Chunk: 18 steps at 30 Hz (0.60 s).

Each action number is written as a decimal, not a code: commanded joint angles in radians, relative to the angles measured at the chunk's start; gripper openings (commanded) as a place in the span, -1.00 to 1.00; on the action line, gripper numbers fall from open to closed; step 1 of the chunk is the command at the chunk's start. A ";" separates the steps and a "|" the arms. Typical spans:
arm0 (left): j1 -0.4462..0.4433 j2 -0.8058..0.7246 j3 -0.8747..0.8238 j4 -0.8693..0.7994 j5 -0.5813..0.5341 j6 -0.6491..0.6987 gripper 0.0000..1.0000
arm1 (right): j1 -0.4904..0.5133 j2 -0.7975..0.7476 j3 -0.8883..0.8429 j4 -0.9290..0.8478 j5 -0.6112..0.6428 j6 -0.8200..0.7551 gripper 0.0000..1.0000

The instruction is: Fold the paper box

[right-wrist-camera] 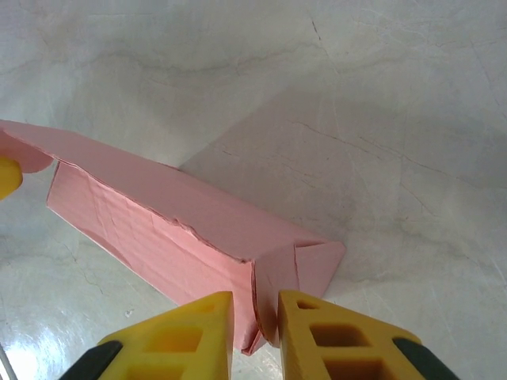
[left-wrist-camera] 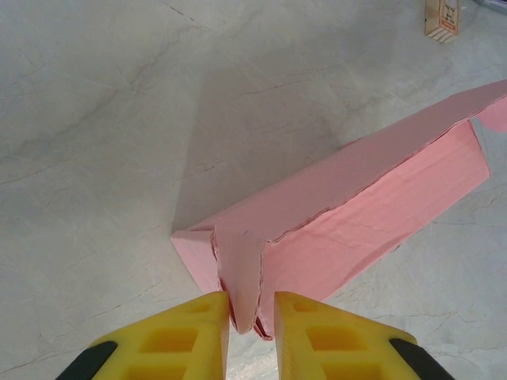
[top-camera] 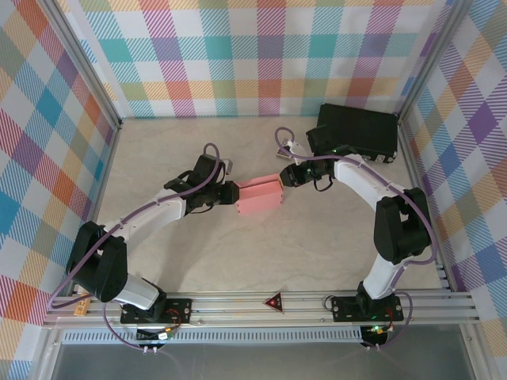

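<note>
Nearest the left wrist camera: two yellow fingers (left-wrist-camera: 170,342), close together, with the end flap (left-wrist-camera: 242,273) of the paper box (left-wrist-camera: 372,202) between them. I read the left jaws as closing on that flap; the gap is still wider than the card.

Right wrist camera, same picture mirrored. Its yellow fingers (right-wrist-camera: 182,339) stand close on the opposite end flap (right-wrist-camera: 275,289), but the right jaws are not pinching yet.

From above, the box (top-camera: 261,196) lies on the surface (top-camera: 158,150) near the middle, between the two arms, with a gripper at each short end. The black case (top-camera: 356,131) sits well apart in the far right corner. A small printed packet (left-wrist-camera: 442,17) lies beyond the box, clear of it.

State of the box: one long wall stands up from the base panel, and the creases along it look rough and wavy. The ends are not closed.

Step in hand, as I judge it: grippers in place at both ends, ready to turn the end flaps. Roughly mid-task.

Next move calls for:
- both arms working together, so the box does not skew or slide
- turning each flap about its own crease, not dragging it
- light pull only, since the card is thin and could tear at the notches
- keeping the raised wall upright while the ends come round
</note>
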 commanded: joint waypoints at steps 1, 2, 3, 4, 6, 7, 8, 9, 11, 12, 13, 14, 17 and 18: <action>0.007 0.018 0.029 0.023 0.018 -0.013 -0.58 | -0.004 0.009 0.014 -0.005 -0.038 0.016 -0.56; 0.007 0.020 0.031 0.024 0.019 -0.014 -0.60 | -0.004 0.011 0.015 -0.006 -0.039 0.015 -0.57; 0.007 0.022 0.031 0.023 0.021 -0.013 -0.61 | -0.004 0.012 0.016 -0.006 -0.041 0.016 -0.57; 0.007 0.024 0.031 0.025 0.021 -0.013 -0.62 | -0.004 0.012 0.017 -0.006 -0.041 0.018 -0.57; 0.007 0.028 0.032 0.024 0.026 -0.015 -0.65 | -0.004 0.015 0.021 -0.010 -0.047 0.018 -0.58; 0.007 0.029 0.034 0.023 0.027 -0.014 -0.66 | -0.004 0.017 0.024 -0.011 -0.049 0.019 -0.59; 0.007 0.031 0.034 0.024 0.027 -0.014 -0.66 | -0.005 0.019 0.027 -0.014 -0.051 0.021 -0.60; 0.007 0.033 0.034 0.024 0.027 -0.014 -0.68 | -0.004 0.022 0.029 -0.018 -0.054 0.021 -0.61; 0.007 0.033 0.034 0.024 0.027 -0.014 -0.69 | -0.004 0.026 0.034 -0.023 -0.057 0.024 -0.62; 0.007 0.033 0.035 0.021 0.027 -0.015 -0.69 | -0.004 0.028 0.034 -0.023 -0.059 0.024 -0.62; 0.007 0.031 0.034 0.022 0.027 -0.014 -0.69 | -0.004 0.028 0.034 -0.023 -0.058 0.025 -0.62; 0.007 0.031 0.034 0.022 0.026 -0.014 -0.69 | -0.004 0.027 0.035 -0.023 -0.059 0.024 -0.63; 0.007 0.028 0.034 0.017 0.024 -0.014 -0.69 | -0.004 0.028 0.035 -0.024 -0.060 0.028 -0.62; 0.007 0.028 0.034 0.016 0.023 -0.013 -0.69 | -0.004 0.028 0.036 -0.023 -0.062 0.028 -0.62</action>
